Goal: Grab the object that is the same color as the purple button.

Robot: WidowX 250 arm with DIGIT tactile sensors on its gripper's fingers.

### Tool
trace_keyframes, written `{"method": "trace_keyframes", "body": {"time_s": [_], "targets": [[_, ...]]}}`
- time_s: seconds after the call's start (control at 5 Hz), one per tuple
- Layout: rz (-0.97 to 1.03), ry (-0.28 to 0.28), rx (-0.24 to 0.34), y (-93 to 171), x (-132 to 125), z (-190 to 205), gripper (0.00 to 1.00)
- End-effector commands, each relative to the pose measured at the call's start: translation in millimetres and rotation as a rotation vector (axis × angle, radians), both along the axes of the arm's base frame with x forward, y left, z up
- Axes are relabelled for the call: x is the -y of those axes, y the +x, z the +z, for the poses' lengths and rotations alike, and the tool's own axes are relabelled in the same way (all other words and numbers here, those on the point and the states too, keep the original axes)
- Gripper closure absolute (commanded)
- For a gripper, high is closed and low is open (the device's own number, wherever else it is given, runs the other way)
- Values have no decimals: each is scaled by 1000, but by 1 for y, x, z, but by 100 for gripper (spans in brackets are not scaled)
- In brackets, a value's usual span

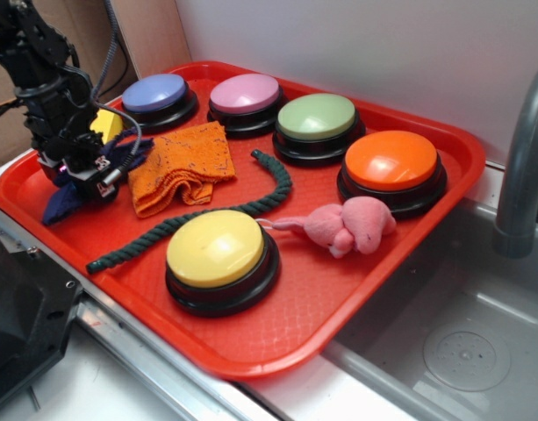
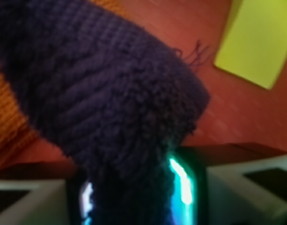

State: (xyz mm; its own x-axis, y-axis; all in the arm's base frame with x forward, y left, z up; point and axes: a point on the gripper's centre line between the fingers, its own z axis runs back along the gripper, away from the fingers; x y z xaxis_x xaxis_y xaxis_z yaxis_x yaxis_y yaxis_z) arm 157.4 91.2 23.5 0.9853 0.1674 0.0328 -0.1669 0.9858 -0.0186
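Currently, the gripper (image 1: pixel 86 167) jaws clamp the purple cloth (image 2: pixel 101 103) beside the orange cloth (image 1: pixel 182 165); trailing fabric may snag there and slip.

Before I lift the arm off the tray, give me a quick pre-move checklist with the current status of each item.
1. Right target: the purple cloth matches the purple button in color: ok.
2. Grip: the gripper is shut on the cloth, which sits between the fingers in the wrist view: ok.
3. Grip firmness: cannot tell.
4. Orange cloth not caught too: it lies right beside the gripper; cannot tell.
5. Yellow block clear of the fingers: ok.
6. Cloth free of the tray: one end hangs low at the tray floor; cannot tell.
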Motion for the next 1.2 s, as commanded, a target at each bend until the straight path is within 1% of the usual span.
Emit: {"method": "trace_keyframes", "body": {"time_s": [0.0, 0.2, 0.4, 0.6, 0.8, 1.0], "targets": [[32, 46, 32, 13, 15, 63, 100], [-9, -20, 72, 25, 44, 92, 100], [-123, -76, 85, 36, 84, 122, 100], [-211, -90, 92, 41, 111, 138, 100], [-272, -99, 91, 44, 118, 131, 100], [-259, -27, 80, 38, 112, 125, 100]]}}
